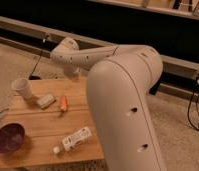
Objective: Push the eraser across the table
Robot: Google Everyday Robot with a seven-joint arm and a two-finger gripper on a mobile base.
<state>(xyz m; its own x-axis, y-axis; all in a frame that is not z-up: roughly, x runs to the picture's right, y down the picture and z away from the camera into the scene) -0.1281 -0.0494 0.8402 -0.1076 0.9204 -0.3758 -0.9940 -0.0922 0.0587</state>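
Observation:
The eraser [45, 101] is a small pale block lying on the wooden table [43, 125], left of the middle and just right of a white cup. My white arm fills the right half of the view and reaches left over the table's far edge. My gripper [76, 72] shows only as a dark piece under the arm's end at the table's far edge. It is behind and to the right of the eraser and apart from it. The rest of it is hidden by the arm.
A white cup [22, 88] stands at the far left corner. An orange stick-like object [63, 103] lies right of the eraser. A white bottle [73, 140] lies near the front edge. A purple bowl [8, 137] sits at the front left. Cables hang along the back wall.

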